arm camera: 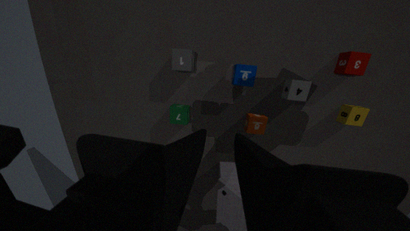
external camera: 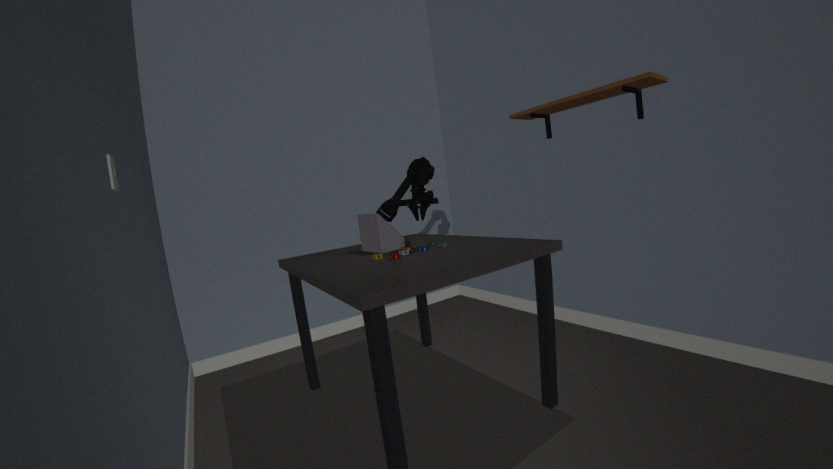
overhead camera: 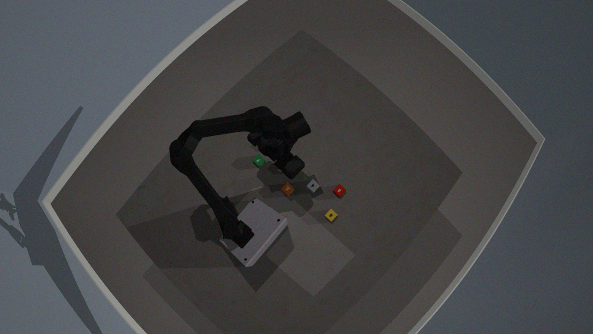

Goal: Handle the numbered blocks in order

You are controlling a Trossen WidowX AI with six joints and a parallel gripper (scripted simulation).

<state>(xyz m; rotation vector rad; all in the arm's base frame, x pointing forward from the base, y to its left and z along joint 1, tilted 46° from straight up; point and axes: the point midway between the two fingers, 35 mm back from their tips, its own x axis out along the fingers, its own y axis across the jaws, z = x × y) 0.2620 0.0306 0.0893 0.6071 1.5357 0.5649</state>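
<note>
My gripper (external camera: 419,219) (arm camera: 220,136) hangs high above the table, fingers parted with nothing between them. The blocks all rest on the table: grey 1 (external camera: 443,244) (arm camera: 182,60), red 3 (overhead camera: 339,190) (external camera: 394,256) (arm camera: 357,63), white 4 (overhead camera: 313,186) (external camera: 404,252) (arm camera: 299,90), green 7 (overhead camera: 258,160) (external camera: 431,243) (arm camera: 180,115) and yellow 8 (overhead camera: 331,215) (external camera: 377,256) (arm camera: 357,115). A blue block (external camera: 422,248) (arm camera: 244,75) and an orange block (overhead camera: 287,189) (external camera: 406,248) (arm camera: 256,124) show barred digits, 6 or 9; I cannot tell which is which. The arm hides the grey and blue blocks in the top view.
The pale arm base (overhead camera: 265,224) (external camera: 378,235) stands on the table (external camera: 466,261) close to the orange block. The white block lies between the orange and red ones. A wooden shelf (external camera: 589,95) is on the wall, away from the arm. Shadows darken the block area.
</note>
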